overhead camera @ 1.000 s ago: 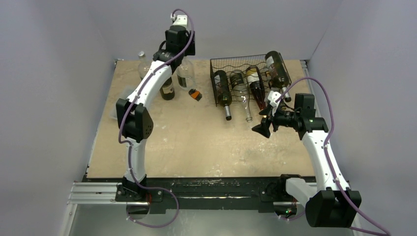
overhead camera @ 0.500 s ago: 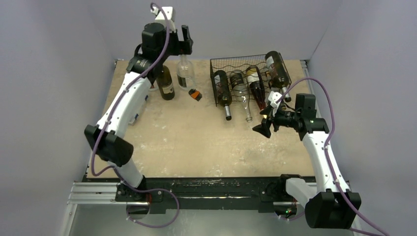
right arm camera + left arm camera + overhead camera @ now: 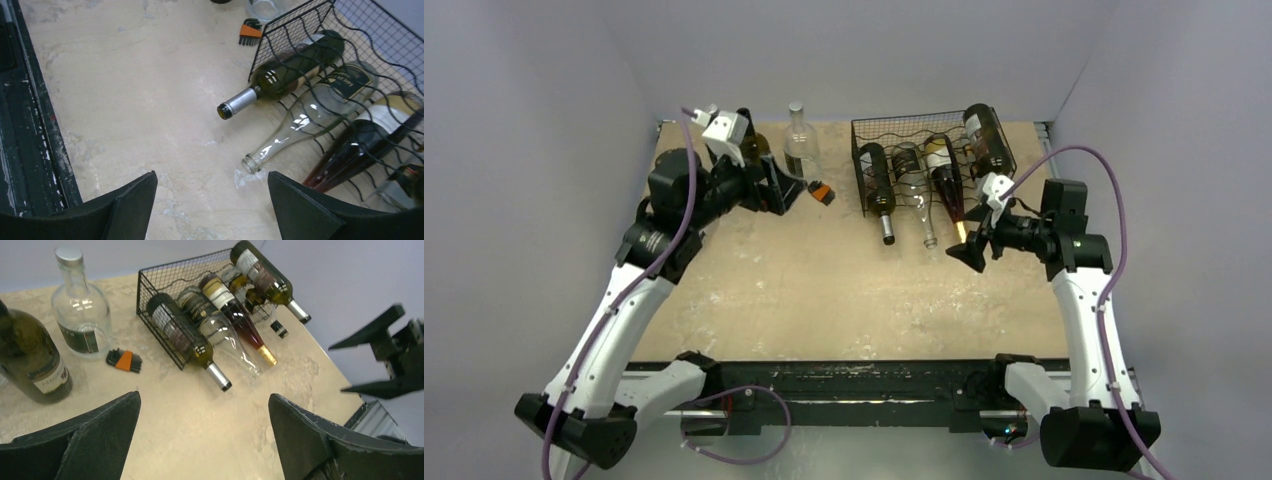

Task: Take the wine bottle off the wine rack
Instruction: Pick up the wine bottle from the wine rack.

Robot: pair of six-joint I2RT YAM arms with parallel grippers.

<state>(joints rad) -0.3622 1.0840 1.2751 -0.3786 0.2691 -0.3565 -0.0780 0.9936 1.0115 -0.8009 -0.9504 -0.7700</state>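
Note:
The black wire wine rack (image 3: 929, 128) stands at the back right, with several wine bottles lying in it. A dark green bottle (image 3: 876, 180), a clear bottle (image 3: 916, 185) and an amber bottle (image 3: 945, 175) point their necks at me. Another dark bottle (image 3: 987, 140) lies on top at the rack's right end. My right gripper (image 3: 970, 245) hovers open just in front of the necks; in its wrist view the clear bottle (image 3: 310, 115) has its mouth near the right finger. My left gripper (image 3: 782, 190) is open and empty, left of the rack (image 3: 165, 277).
A clear bottle (image 3: 799, 145) and a dark green bottle (image 3: 30, 360) stand upright at the back left. An orange-and-black hex key set (image 3: 822, 192) lies between them and the rack. A black rail (image 3: 854, 380) runs along the near edge. Grey walls enclose the table.
My left gripper opened wide and swung up and toward the near edge from above the upright bottles to high over the table's left. My right gripper shifted slightly right, toward the rack.

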